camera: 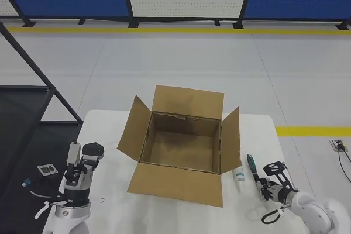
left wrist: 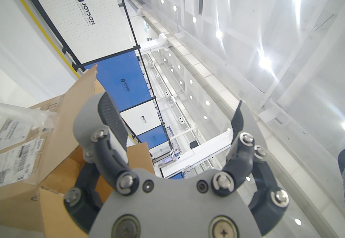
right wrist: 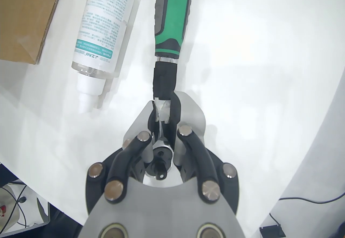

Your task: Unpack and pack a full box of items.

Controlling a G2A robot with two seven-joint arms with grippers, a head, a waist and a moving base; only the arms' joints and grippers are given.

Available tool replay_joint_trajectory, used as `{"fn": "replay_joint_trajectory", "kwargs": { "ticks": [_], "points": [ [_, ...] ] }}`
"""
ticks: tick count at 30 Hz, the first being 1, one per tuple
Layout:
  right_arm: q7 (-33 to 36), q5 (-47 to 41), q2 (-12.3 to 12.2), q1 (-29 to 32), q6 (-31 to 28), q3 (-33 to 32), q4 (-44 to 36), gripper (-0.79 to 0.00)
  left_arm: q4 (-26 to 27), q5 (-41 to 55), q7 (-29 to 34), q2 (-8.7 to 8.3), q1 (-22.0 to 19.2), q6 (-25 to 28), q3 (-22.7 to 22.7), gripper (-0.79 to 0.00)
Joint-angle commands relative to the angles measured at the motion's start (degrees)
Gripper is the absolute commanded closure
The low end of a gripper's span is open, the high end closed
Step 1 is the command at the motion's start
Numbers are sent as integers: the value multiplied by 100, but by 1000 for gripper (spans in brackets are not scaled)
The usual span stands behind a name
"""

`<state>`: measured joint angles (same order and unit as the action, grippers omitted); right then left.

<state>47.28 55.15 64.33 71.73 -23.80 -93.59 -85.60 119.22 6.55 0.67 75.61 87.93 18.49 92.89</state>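
One cardboard box (camera: 179, 146) stands at the middle of the tabletop (camera: 105, 134), its four flaps folded outward, the back one by the far edge. From above, its brown floor is in sight from wall to wall. Between its right flap and the tabletop's right edge lie two things: one clear bottle (camera: 239, 174) with a white label and one green-handled wrench (camera: 251, 162), side by side, both flat.

There are two grippers. The right gripper (camera: 262, 186), near the front right corner, is seen from above at the wrench's near end. Its wrist view gives the grip itself: the right gripper (right wrist: 163, 112) is closed tight on the black-taped shaft of the wrench (right wrist: 172, 7) just past the ratchet head. There the bottle (right wrist: 105, 17) lies just beside the handle, apart from it.

The left gripper (camera: 83, 153), near the left edge, points up. Its wrist view shows the left gripper (left wrist: 172, 106) spread wide and holding nothing, with printed labels (left wrist: 16, 152) on the box's flap (left wrist: 72, 104).
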Motion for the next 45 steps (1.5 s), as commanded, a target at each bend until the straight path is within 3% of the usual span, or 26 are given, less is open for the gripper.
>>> {"fn": "replay_joint_trajectory", "kwargs": {
  "ticks": [1, 3, 10, 17, 19, 24, 32, 36, 41, 42, 43, 44, 45],
  "points": [
    [-32, -24, -12, -11, -13, 2, 27, -225, 0, 0, 0, 0, 0, 0, 0, -785],
    [-45, -39, -24, 4, 5, -7, 7, -354, 0, 0, 0, 0, 0, 0, 0, -785],
    [-188, -70, -69, 161, 105, -118, -245, -360, 0, 0, 0, 0, 0, 0, 0, -785],
    [-1044, -385, -98, 625, 113, -515, -1086, -400, 0, 0, 0, 0, 0, 0, 0, -785],
    [-1212, -550, -98, 610, 156, -572, -1246, -785, 0, 0, 0, 0, 0, 0, 0, -785],
    [-1488, -895, -59, 114, 540, -299, -1323, -785, 83, 156, -146, 4, 93, 59, 238, -785],
    [-1488, -895, -59, 114, 540, -299, -1323, -785, 59, 485, -448, 7, 283, 99, 872, -785],
    [-1482, -1020, -48, 120, 583, -242, -1262, -785, 54, 484, -458, 7, 290, 82, 892, -785],
    [-1227, -1702, 59, -746, 1342, 456, -519, -785, 54, 484, -458, 7, 290, 82, 892, -785],
    [-1220, -1809, 83, -958, 1452, 585, -331, -511, 54, 484, -458, 7, 290, 82, 892, -785],
    [-1190, -1909, 106, -1150, 1480, 722, -157, -317, 54, 484, -458, 7, 290, 82, 892, -785],
    [-1166, -2038, 127, -1330, 1534, 821, 41, -62, 54, 484, -458, 7, 290, 82, 892, -785],
    [-1138, -2156, 148, -1502, 1563, 916, 214, 0, 54, 484, -458, 7, 290, 82, 892, -785]
  ]
}}
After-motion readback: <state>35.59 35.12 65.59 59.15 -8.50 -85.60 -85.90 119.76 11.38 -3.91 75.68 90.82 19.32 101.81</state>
